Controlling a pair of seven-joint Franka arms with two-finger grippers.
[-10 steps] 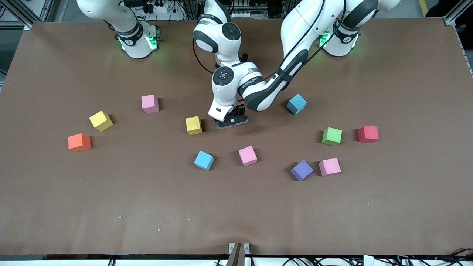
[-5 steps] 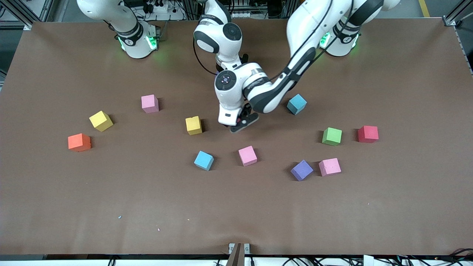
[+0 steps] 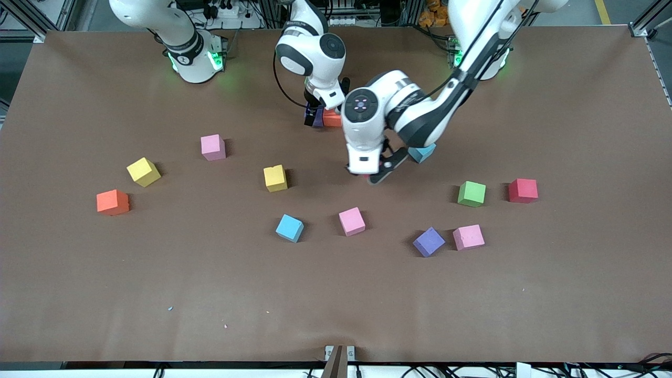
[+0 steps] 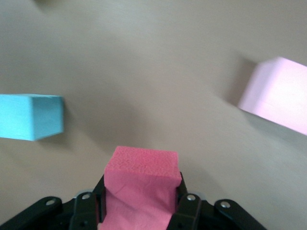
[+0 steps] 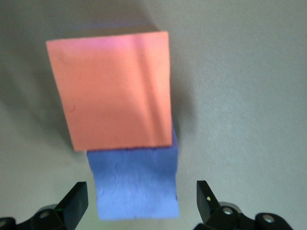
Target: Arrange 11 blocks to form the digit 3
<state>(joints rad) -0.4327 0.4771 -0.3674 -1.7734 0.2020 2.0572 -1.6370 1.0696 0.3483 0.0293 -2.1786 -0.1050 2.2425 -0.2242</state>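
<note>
Blocks lie scattered on the brown table (image 3: 577,294); no containers are present. Left gripper (image 4: 142,201) hangs above the table centre, jaws clamped on a pink block (image 4: 140,184) with a coarse foam texture. Right gripper (image 5: 140,201), jaws wide, sits low over a purple block (image 5: 135,184) that abuts an orange block (image 5: 112,93) near the bases. Loose on the matte surface: yellow (image 3: 275,178), blue (image 3: 290,228), pink (image 3: 352,221), green (image 3: 471,193) and red (image 3: 523,190) cubes, well apart.
</note>
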